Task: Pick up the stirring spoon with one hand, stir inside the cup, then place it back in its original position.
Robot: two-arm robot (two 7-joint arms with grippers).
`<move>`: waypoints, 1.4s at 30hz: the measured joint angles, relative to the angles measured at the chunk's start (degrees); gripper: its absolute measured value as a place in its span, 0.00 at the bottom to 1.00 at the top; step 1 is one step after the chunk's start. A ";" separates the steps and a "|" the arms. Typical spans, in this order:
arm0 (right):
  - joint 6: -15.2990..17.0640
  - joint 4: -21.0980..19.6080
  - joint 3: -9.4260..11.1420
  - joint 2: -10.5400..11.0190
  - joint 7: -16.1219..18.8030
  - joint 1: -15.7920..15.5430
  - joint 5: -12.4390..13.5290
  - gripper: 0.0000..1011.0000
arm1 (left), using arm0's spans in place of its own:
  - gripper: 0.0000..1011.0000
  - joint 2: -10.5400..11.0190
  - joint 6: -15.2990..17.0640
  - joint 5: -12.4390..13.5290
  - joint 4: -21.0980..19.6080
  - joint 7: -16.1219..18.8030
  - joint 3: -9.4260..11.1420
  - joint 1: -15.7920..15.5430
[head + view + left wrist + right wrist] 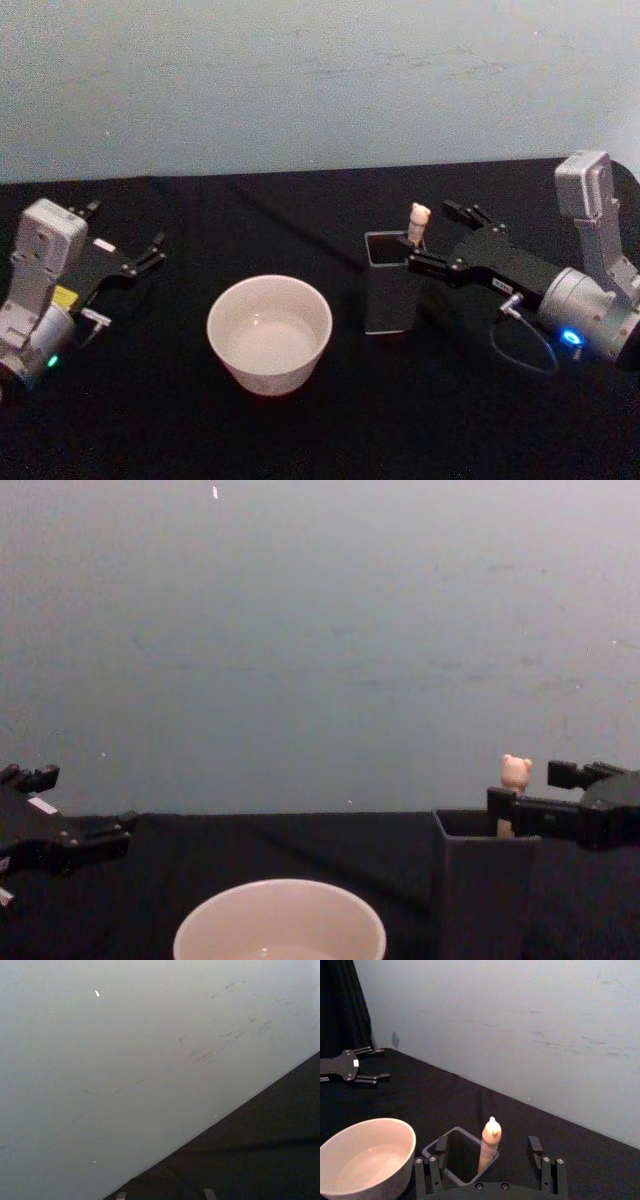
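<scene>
- A black cloth-covered surface [300,440] runs back to a pale, scuffed wall [300,80]
- At the far left, the left pincer [128,230] hangs low over the surface, released with its fingers spread, well apart from everything else; it looks parked
- Left of centre sits the cup [269,333], upright, holding nothing but what may be a little clear liquid
- Just right of the cup stands a dark square holder [388,290], with the spoon [418,222] upright in its far right corner, its bear-shaped head poking above the rim
- The right pincer [432,234] reaches in from the right, released, one finger on each side of the spoon's head and not visibly touching it
- Judged from this, the task is at its start: the spoon is not yet gripped, and the lift, the stir in the cup and the return to the holder are all left to do
</scene>
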 joint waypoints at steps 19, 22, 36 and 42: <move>1.12 2.84 -0.66 -2.41 0.21 2.68 -1.26 0.99 | 0.99 0.00 0.00 0.00 0.00 0.00 0.00 0.00; 1.36 2.99 -0.68 -2.52 0.21 2.87 -1.36 0.99 | 0.99 0.00 0.00 0.00 0.00 0.00 0.00 0.00; 1.66 3.25 -0.64 -2.64 0.20 3.07 -1.39 0.99 | 0.99 0.00 0.00 0.00 0.00 0.00 0.00 0.00; 1.61 3.22 -0.63 -2.62 0.18 3.07 -1.39 0.99 | 0.99 0.00 0.00 0.00 0.00 0.00 0.00 0.00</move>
